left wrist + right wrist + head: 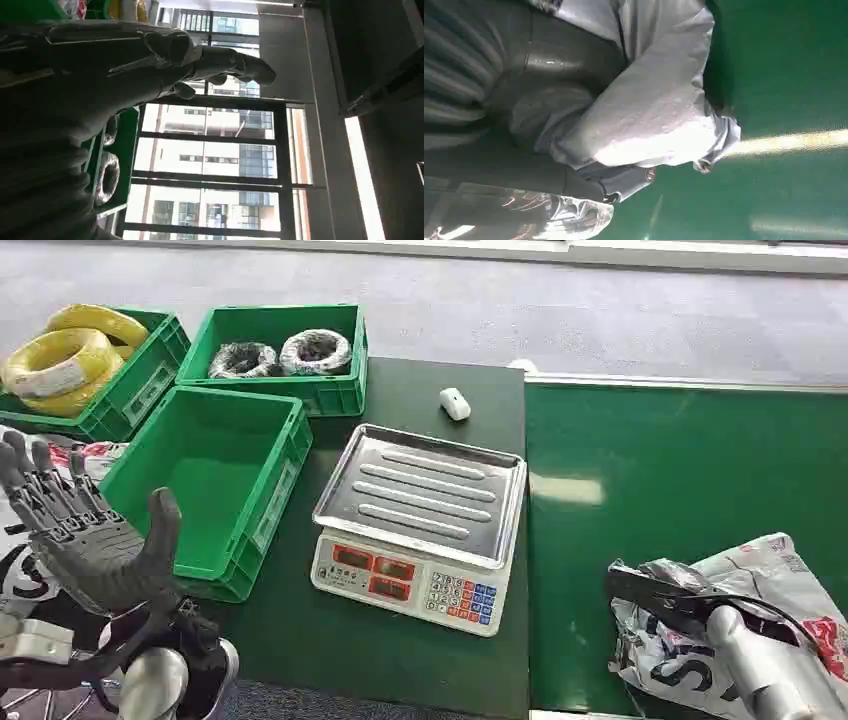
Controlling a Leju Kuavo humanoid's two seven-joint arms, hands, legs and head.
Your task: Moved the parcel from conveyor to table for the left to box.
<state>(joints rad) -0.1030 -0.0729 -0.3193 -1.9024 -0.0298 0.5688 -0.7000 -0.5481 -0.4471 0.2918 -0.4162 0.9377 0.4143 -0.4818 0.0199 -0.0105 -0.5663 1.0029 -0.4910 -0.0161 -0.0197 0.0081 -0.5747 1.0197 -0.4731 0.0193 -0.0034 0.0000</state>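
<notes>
A crumpled grey-white plastic parcel (760, 570) with printed markings lies on the green conveyor (680, 470) at the near right. My right hand (665, 600) grips its left end, dark fingers wrapped over the bag. In the right wrist view the parcel (659, 100) bulges out of the right hand (524, 100) just above the belt. My left hand (85, 535) is raised at the near left, fingers spread and holding nothing, beside the empty green box (205, 480). In the left wrist view the left hand (150, 55) points toward windows.
A scale with a steel tray (420, 525) sits on the dark green table (420, 390) between box and conveyor. Behind it lies a small white object (455, 403). Two green crates stand at the back, one with black coils (285, 355), one with yellow coils (80, 365).
</notes>
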